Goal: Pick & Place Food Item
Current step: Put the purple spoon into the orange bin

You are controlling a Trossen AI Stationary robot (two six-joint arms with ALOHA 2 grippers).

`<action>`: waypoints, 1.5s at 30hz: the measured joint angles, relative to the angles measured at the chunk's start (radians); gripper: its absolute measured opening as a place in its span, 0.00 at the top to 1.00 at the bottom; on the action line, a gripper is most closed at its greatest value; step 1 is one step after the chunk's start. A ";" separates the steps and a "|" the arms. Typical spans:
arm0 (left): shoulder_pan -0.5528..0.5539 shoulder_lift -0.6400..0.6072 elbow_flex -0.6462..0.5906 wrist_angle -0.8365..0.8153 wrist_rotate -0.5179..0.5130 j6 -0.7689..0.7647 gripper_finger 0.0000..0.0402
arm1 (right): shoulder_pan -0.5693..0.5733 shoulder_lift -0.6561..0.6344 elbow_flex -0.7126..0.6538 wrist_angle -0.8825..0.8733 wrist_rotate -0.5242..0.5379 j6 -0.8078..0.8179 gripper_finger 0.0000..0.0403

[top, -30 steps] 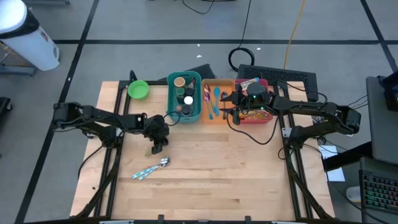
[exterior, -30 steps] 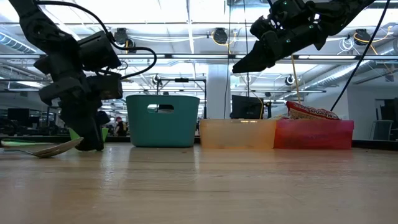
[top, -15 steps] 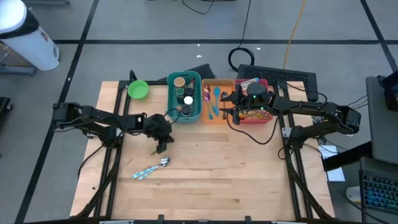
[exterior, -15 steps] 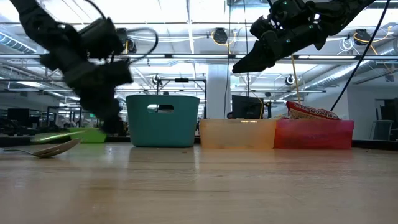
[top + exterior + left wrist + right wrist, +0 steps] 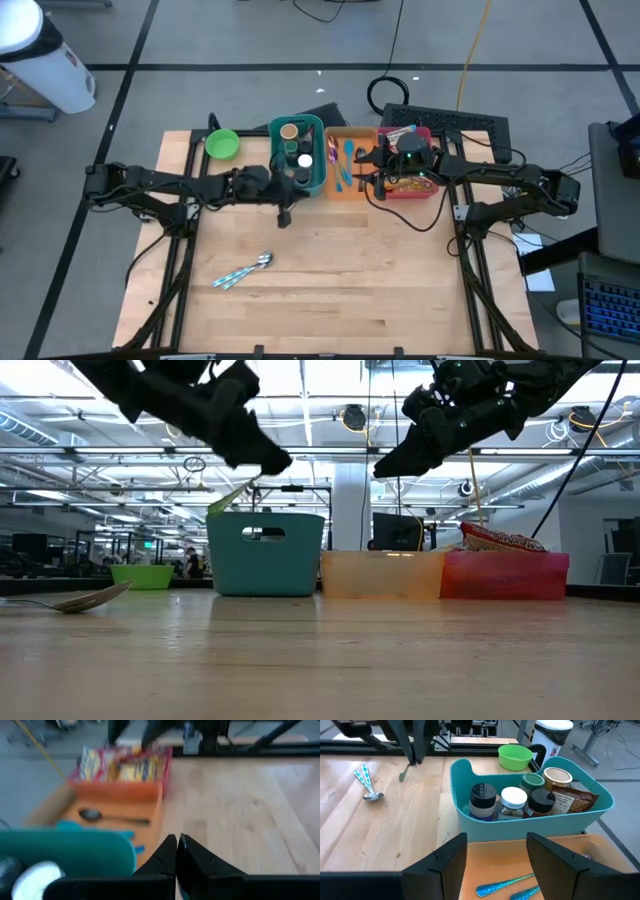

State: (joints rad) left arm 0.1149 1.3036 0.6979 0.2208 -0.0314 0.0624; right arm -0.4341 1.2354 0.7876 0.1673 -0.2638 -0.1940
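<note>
I am holding the left gripper (image 5: 284,214) clenched on a thin green item (image 5: 230,496) near the teal bin (image 5: 297,156), centre frame; placing is not yet done. The right gripper (image 5: 378,168), jaws parted and empty, is hovering over the orange tray (image 5: 347,166).
</note>
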 joint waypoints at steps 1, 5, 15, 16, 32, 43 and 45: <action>-0.006 0.000 0.002 0.021 -0.010 0.015 0.96 | 0.003 0.000 0.000 0.001 0.000 0.008 0.51; -0.019 0.001 0.002 0.126 -0.077 0.087 0.98 | 0.028 0.013 0.000 0.023 0.000 0.025 0.51; -0.003 0.132 0.002 0.499 -0.052 0.223 0.98 | 0.111 0.112 0.000 0.238 -0.002 0.043 0.51; 0.000 0.156 0.002 0.542 -0.048 0.231 0.98 | 0.119 0.130 0.000 0.283 -0.002 0.051 0.51; 0.022 0.277 0.037 0.638 0.013 0.239 0.95 | 0.180 0.306 -0.001 0.594 -0.003 0.122 0.53; 0.022 0.277 0.037 0.651 0.039 0.239 0.94 | 0.181 0.306 -0.001 0.615 -0.007 0.122 0.80; 0.021 0.277 0.037 0.652 0.042 0.231 0.94 | 0.181 0.306 -0.001 0.615 -0.027 0.122 0.86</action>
State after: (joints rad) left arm 0.1356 1.5803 0.7349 0.8729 0.0107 0.2932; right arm -0.2534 1.5417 0.7868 0.7827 -0.2906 -0.0715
